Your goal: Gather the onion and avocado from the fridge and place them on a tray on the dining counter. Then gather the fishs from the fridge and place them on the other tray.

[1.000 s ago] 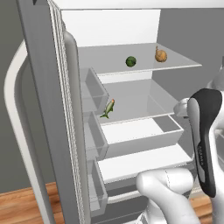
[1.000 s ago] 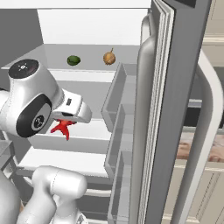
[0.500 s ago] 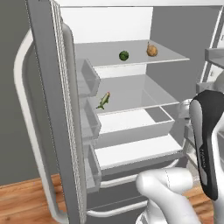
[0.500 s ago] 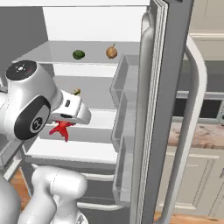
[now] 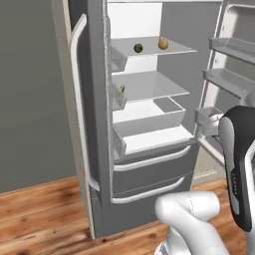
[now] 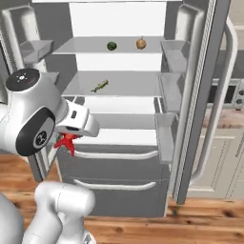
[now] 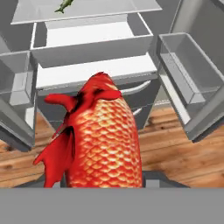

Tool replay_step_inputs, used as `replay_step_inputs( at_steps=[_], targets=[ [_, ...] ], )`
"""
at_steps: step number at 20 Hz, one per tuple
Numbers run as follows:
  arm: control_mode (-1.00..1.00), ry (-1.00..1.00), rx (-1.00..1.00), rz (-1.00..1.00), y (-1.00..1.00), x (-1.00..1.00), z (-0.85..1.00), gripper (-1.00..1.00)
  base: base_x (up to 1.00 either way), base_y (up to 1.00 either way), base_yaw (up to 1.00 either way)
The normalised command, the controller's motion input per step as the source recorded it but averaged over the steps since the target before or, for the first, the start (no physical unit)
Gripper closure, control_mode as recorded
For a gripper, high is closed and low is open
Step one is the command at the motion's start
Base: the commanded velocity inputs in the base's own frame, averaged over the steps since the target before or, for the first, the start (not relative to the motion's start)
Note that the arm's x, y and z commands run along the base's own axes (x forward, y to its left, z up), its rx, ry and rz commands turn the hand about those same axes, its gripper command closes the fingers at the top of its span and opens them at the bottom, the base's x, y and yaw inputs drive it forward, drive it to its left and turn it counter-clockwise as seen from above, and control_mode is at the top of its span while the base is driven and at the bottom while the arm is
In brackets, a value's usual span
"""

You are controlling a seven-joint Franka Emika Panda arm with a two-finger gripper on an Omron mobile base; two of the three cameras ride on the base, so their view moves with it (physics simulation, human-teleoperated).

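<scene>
Fingers (image 6: 66, 143) grip red fish (image 7: 98, 140) (no labels legible).

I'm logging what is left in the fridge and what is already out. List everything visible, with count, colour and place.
fridge: 1, grey, both doors open, lower drawers shut.
avocado: 1, dark green, top shelf, left of the onion.
onion: 1, golden-brown, top shelf.
green fish: 1, greenish, second shelf.
red fish: 1, red-orange and scaly, held in the gripper, outside the fridge in front of the drawers.
wood floor: brown planks, below the fridge.
cream cabinets: pale, right of the fridge.
gripper: 1, white with dark fingertips, shut on the red fish, low in front of the fridge.
</scene>
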Motion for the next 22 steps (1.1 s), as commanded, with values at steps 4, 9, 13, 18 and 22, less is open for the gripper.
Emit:
replay_step_inputs(
  at_steps=[4,9,13,18,22],
  targets=[
    [1.0,0.0,0.0,0.0,0.0,0.0,0.0,1.0,-0.9,0.57,-0.23],
    [1.0,0.0,0.0,0.0,0.0,0.0,0.0,1.0,-1.0,0.47,-0.32],
    [1.0,0.0,0.0,0.0,0.0,0.0,0.0,1.0,-1.0,0.42,-0.34],
    [1.0,0.0,0.0,0.0,0.0,0.0,0.0,1.0,-1.0,0.07,-0.25],
    [1.0,0.0,0.0,0.0,0.0,0.0,0.0,1.0,-1.0,0.0,-0.17]
  ],
)
